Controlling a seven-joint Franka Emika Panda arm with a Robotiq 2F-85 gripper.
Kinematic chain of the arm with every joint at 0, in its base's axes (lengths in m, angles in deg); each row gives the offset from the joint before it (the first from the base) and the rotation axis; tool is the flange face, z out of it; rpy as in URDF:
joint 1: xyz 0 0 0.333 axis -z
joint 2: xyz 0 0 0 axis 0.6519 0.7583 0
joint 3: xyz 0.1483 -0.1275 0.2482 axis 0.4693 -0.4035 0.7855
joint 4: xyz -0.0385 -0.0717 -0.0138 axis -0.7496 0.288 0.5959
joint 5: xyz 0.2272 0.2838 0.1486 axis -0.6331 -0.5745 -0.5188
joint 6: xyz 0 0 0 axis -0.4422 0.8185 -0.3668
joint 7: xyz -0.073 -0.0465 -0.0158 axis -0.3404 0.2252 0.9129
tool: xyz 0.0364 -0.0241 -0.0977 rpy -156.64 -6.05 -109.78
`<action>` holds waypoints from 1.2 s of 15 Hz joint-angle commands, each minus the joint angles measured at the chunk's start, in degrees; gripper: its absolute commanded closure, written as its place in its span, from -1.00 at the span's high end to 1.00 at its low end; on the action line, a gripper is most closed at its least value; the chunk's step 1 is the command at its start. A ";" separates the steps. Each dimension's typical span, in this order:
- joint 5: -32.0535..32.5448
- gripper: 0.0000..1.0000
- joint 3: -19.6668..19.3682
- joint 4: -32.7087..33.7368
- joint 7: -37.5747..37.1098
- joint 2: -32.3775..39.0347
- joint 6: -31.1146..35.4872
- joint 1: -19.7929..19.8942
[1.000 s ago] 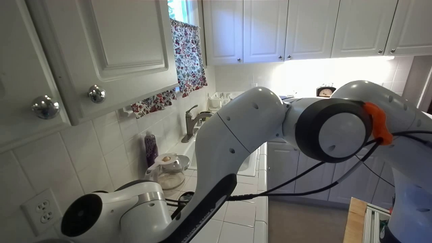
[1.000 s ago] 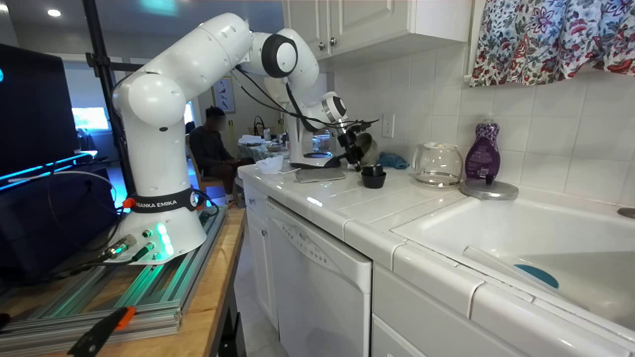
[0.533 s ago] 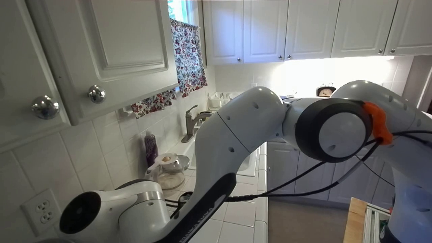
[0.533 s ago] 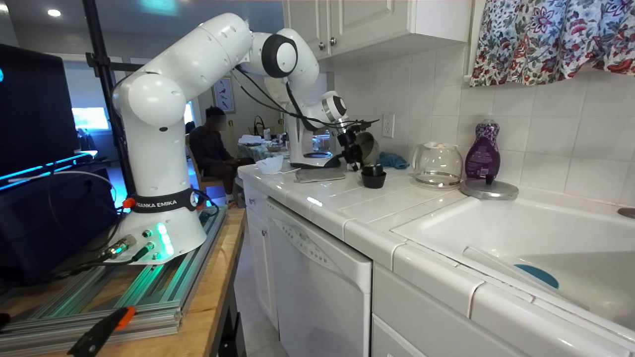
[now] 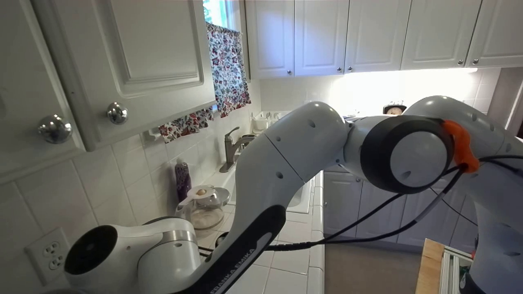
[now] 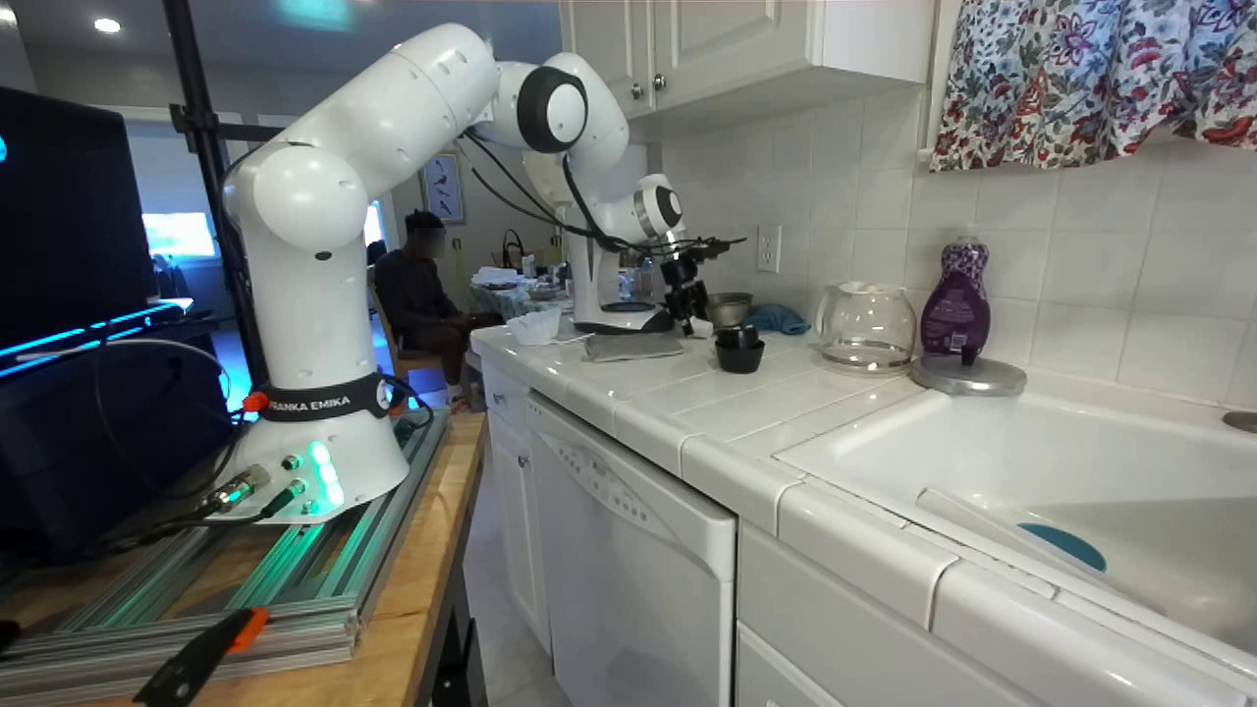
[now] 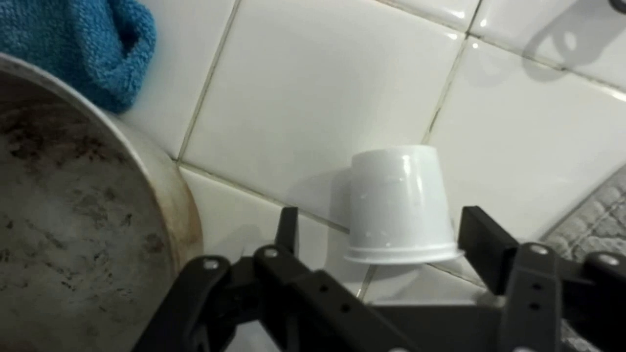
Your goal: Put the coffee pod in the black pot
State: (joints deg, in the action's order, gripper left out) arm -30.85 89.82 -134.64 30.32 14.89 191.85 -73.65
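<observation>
A small white plastic coffee pod [image 7: 400, 205], tapered and rimmed at its wider end, is found on the white-tiled bench [image 7: 313, 73]; it appears to be laid on its side, its narrower end directed toward the top of the wrist view. It is flanked by two black fingers [image 7: 481, 249], which are held apart and released: a plain gap is seen between the pod and one of them, while the pod's rim is all but met by the other, and whether contact is made there cannot be told. A wide round metal pan [image 7: 83, 220], grey and stained inside, is seen near the pod but apart from it, and a bunched blue terry cloth [image 7: 102, 54] is placed just beside the pan's rim. On the opposite side, a corner of a grey quilted cloth [image 7: 599, 220] is shown.

In an exterior view a small round black pot [image 6: 739, 358] is seen upright on the bench, apart from the pod and nearer to the white sink [image 6: 884, 432]; a further black piece [image 6: 737, 337] is visible at its top, which cannot be made out. Toward the sink a clear glass carafe [image 6: 866, 329], a purple plastic bottle [image 6: 956, 304] and a round grey metal lid [image 6: 943, 376] with a black knob are set close together. The fingers are held low over the bench by a white jointed arm [image 6: 403, 108], seen in both exterior views.
</observation>
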 commanded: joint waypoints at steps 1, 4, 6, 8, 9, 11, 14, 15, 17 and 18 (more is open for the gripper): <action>-1.01 0.08 0.34 -1.92 -2.16 -1.84 -0.74 0.24; -1.05 -0.36 0.41 -2.37 -3.17 -2.12 -0.78 0.42; -1.18 -0.41 0.60 -3.38 -3.49 -3.10 -0.69 0.79; -1.37 -0.42 0.56 -6.15 -5.22 -5.65 -0.29 1.45; -1.37 -0.42 0.44 -7.63 -6.62 -6.92 -0.09 1.73; -1.53 -0.42 0.16 -11.52 -10.64 -9.92 0.49 2.56; -3.39 -0.42 0.45 -19.25 -18.27 -15.22 1.69 4.59; -4.37 -0.42 0.48 -22.43 -21.51 -17.35 2.38 5.35; -5.58 -0.42 0.42 -27.32 -27.22 -20.58 4.00 6.51; -6.33 -0.42 0.65 -30.01 -30.05 -22.42 5.07 7.16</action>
State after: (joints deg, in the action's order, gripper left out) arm -34.56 89.86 -153.77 7.90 0.07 193.30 -68.70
